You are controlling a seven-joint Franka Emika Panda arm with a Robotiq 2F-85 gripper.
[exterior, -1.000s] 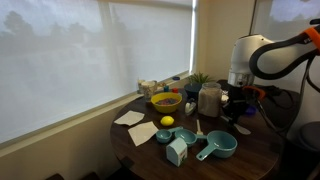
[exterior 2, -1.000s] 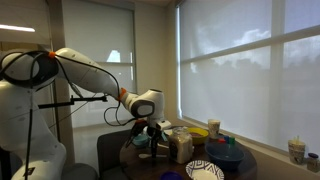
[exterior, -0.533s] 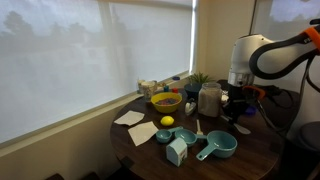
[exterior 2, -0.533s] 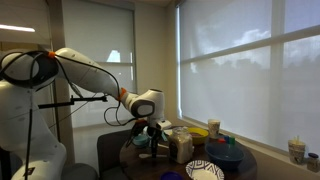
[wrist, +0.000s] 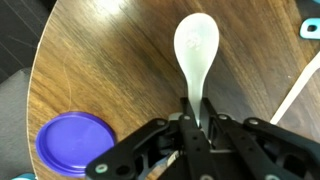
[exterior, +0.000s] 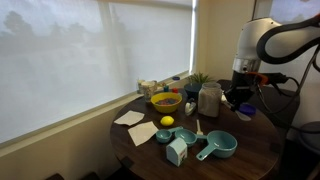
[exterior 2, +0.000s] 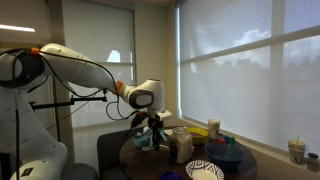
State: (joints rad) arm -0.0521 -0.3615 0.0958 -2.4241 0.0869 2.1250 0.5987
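Note:
My gripper point(wrist: 195, 108) is shut on the handle of a white spoon point(wrist: 197, 45), whose bowl points away from me above the round wooden table point(wrist: 100, 70). In both exterior views the gripper point(exterior: 240, 99) point(exterior 2: 152, 126) hangs a little above the table's edge, next to a clear jar point(exterior: 209, 99). A purple lid point(wrist: 70, 145) lies on the table below and to the side of the jaws. The spoon is small but can be made out in one of the exterior views.
On the table stand a yellow bowl point(exterior: 165, 101), a lemon point(exterior: 167, 122), teal measuring cups point(exterior: 217, 146), a teal carton point(exterior: 177, 151), white napkins point(exterior: 130, 118) and a small plant point(exterior: 200, 80). A patterned plate point(exterior 2: 205, 170) lies near the front edge. Window blinds stand behind.
The arm has risen and shifted slightly, lifting the gripper with the white spoon up off the table. The other objects have not moved.

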